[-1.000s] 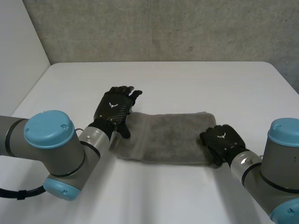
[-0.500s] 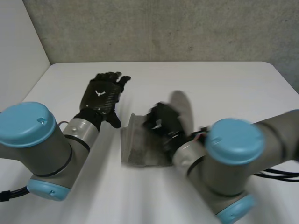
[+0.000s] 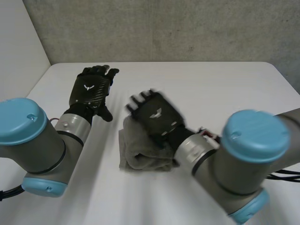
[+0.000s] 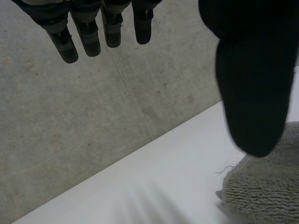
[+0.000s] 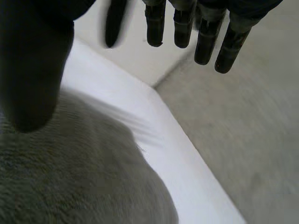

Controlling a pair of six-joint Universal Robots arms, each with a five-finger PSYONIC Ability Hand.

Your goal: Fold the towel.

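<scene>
Two hands hang over the white table (image 3: 234, 89), and we find both of them open. We see the left hand (image 3: 89, 90) in the upper left of the head view, clear of the cloth, with bare table between it and the towel (image 3: 140, 157). In its own wrist view its fingers (image 4: 88, 35) are straight and slightly spread, its thumb (image 4: 252, 88) stands well away from them, and they hold nothing. We see the grey towel in the lower middle of the head view, lying on the table as a thick bundle with a rounded fold along its near edge. We place the right hand (image 3: 157, 115) at the centre of that view, over the far part of the towel, back upward, with its fingers reaching toward the upper left past the cloth's far edge. In the right wrist view its fingers (image 5: 205, 37) are straight and apart, the thumb (image 5: 32, 65) is set wide from them, and the towel lies under the palm; we cannot tell whether the palm touches the cloth. In the left wrist view a fuzzy corner of the towel shows on the table past the left thumb's tip. We see a grey concrete wall (image 3: 164, 28) behind the table at the top of the head view.
</scene>
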